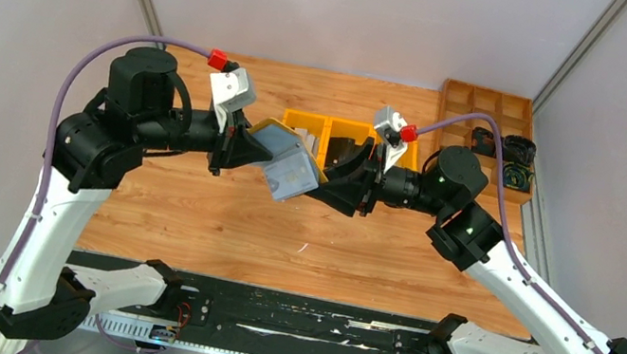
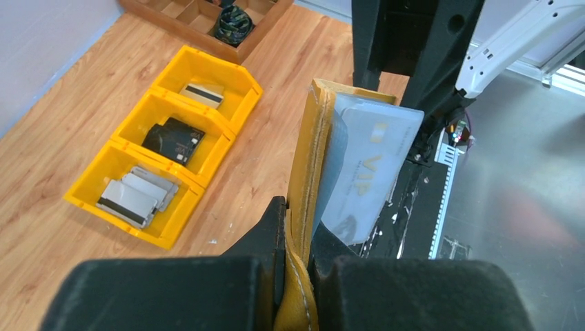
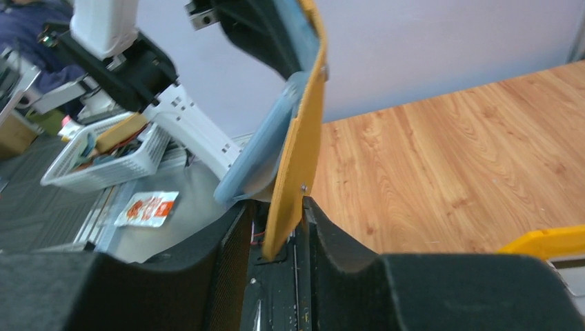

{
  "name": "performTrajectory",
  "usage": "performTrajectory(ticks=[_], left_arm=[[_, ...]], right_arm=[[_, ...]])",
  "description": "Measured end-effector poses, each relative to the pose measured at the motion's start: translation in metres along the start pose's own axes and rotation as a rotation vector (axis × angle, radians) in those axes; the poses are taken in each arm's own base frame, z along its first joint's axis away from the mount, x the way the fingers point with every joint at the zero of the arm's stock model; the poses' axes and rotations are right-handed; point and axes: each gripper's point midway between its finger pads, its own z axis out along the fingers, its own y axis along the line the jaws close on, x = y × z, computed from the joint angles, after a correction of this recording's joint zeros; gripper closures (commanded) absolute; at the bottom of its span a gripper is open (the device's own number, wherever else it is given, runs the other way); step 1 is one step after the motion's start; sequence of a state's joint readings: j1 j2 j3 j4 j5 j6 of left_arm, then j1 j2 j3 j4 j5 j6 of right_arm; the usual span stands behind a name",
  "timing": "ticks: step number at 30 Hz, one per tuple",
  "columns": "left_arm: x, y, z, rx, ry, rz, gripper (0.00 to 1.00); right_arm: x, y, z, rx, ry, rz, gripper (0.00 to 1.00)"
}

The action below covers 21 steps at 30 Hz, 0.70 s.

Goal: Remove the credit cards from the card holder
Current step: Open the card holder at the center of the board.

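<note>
The card holder (image 1: pixel 288 165), mustard-yellow outside and silvery-grey inside, hangs open in mid-air between both arms above the table's middle. My left gripper (image 1: pixel 242 148) is shut on its yellow cover (image 2: pixel 308 158), as the left wrist view shows (image 2: pixel 301 231). A pale grey credit card (image 2: pixel 372 162) marked VIP sticks out of the inner face. My right gripper (image 1: pixel 334 187) is open; its jaws straddle the other yellow flap (image 3: pixel 295 158), which touches the right finger (image 3: pixel 324 231), with a gap to the left one. More grey cards (image 2: pixel 131 195) lie in a yellow bin.
Three joined yellow bins (image 2: pixel 210 69) stand on the wooden table behind the holder (image 1: pixel 300 122); the middle one holds black cards (image 2: pixel 172 140). A brown wooden divided tray (image 1: pixel 488 105) sits at the back right. A metal rail runs along the near edge (image 1: pixel 285 326).
</note>
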<state>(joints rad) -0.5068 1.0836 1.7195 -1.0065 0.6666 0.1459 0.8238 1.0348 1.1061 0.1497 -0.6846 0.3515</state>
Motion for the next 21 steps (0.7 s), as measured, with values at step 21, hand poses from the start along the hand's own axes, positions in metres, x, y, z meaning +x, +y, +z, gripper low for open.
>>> performTrajectory(ticks=[21], left_arm=[[-0.006, -0.003, -0.004, 0.001, -0.008, -0.003, 1.0]], right_arm=[[-0.001, 0.017, 0.003, -0.111, 0.028, -0.014, 0.83]])
